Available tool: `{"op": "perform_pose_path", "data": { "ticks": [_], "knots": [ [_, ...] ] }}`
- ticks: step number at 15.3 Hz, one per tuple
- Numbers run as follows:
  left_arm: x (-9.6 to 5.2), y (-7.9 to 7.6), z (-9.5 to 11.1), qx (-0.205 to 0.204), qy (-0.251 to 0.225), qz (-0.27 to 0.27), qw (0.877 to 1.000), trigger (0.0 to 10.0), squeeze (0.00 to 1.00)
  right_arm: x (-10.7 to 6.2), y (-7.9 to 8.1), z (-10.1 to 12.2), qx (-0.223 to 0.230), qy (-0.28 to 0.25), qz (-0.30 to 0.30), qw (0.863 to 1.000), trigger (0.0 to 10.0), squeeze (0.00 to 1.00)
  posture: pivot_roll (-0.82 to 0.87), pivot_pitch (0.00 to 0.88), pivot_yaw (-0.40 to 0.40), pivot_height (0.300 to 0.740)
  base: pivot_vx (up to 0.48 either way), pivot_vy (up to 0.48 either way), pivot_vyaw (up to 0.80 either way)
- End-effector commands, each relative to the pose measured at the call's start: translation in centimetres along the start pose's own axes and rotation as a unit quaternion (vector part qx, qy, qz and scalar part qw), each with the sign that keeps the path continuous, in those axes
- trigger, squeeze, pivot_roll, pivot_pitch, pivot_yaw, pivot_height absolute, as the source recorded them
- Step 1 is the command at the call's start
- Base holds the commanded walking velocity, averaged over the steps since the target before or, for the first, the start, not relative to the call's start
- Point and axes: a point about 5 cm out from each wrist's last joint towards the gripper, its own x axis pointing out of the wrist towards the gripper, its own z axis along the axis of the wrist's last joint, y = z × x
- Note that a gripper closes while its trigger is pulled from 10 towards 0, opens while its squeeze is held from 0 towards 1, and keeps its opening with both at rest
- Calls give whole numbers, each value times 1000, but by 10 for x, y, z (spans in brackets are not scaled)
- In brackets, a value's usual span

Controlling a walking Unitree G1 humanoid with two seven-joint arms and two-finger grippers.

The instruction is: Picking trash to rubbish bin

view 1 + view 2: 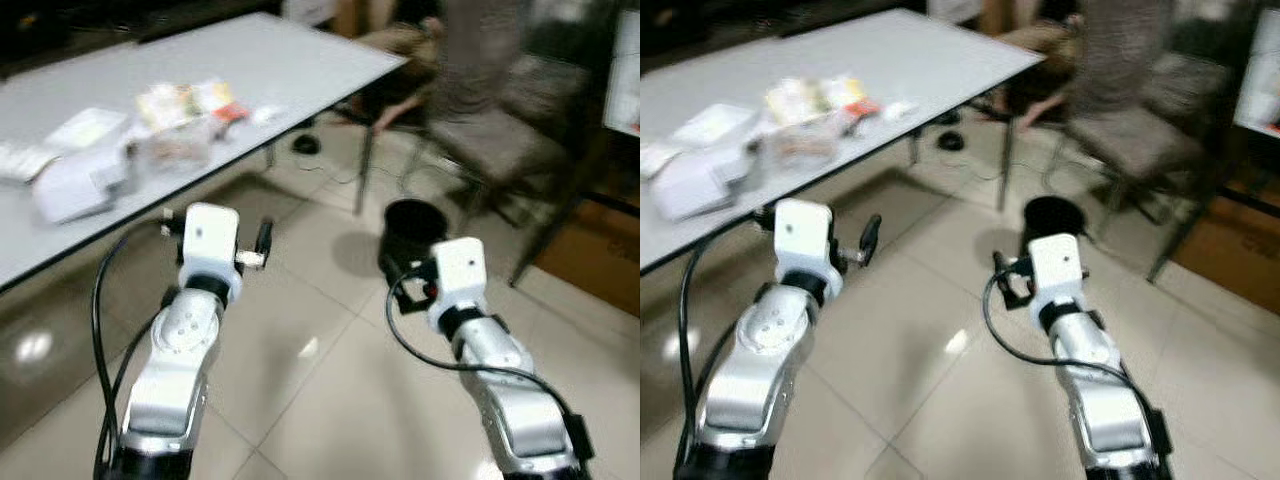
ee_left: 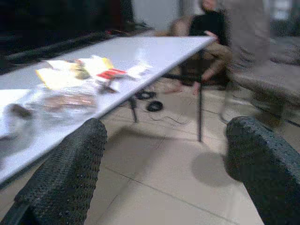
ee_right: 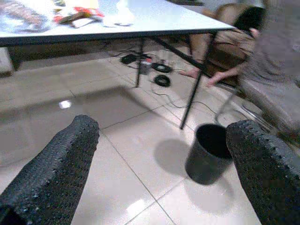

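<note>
Both hands hang open and empty over the floor, the left hand point(image 1: 255, 250) nearer the trash point(image 1: 185, 115) on the tabletop point(image 1: 300, 60), the right hand point(image 1: 1005, 280) nearer the bin point(image 1: 413, 228).

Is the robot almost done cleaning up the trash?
Not yet. Nothing looks done: the wrappers all lie on the white table. The left gripper and right gripper are both open with nothing in them. Everything is left: pick up the trash and carry it to the black bin standing on the floor.
</note>
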Motion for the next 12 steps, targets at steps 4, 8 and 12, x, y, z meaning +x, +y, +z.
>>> {"op": "perform_pose_path", "data": {
  "ticks": [4,8,12],
  "knots": [
    [0,18,3,9,1,37,999,10000,0,4,16,12,-6,-26,46,999,10000,0,-129,0,-28,740,380,0,800],
    [1,24,3,16,2,44,999,10000,0,6,23,9,-5,-25,61,998,10000,0,-110,0,-32,740,381,0,800],
    [17,14,1,-16,14,-1,1000,10000,0,7,14,6,0,-20,25,999,10000,0,-126,0,-13,740,380,0,0]
  ]
}}
